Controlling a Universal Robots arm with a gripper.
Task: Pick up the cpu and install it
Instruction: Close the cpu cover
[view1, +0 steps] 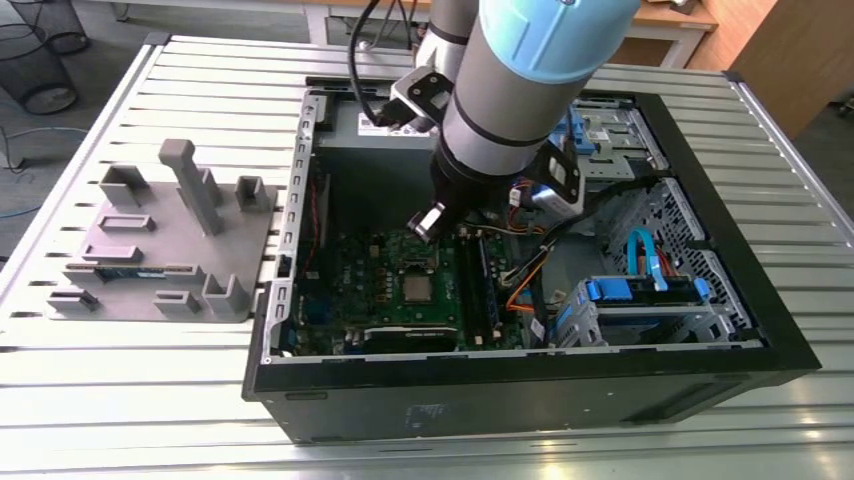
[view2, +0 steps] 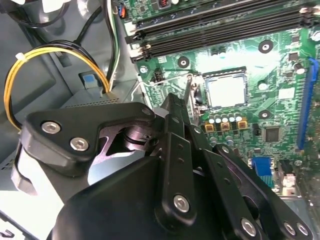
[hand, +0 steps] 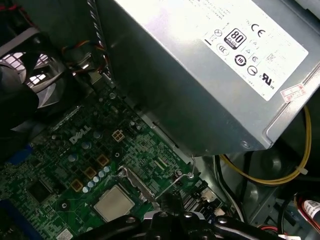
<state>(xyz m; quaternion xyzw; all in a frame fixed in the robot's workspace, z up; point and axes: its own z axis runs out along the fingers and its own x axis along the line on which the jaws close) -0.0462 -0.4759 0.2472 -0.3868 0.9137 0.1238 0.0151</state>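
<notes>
One arm: reaching down into the open computer case (view1: 534, 368) on the slatted table (view1: 200, 60)
gripper (view2: 189, 97): low over the green board (view2: 280, 60), just beside the socket, tips close to a thin wire lever (hand: 191, 172) (touching it or not, can't tell)
fingers: pinched together, nothing seen between them
chip (view2: 226, 91): lying flat in its socket on the board, silver top up, apart from the gripper
power supply (hand: 210, 65): big grey box, right next to the board
grey holder tray (view1: 147, 240): on the table, off to the exterior view's left of the case
</notes>
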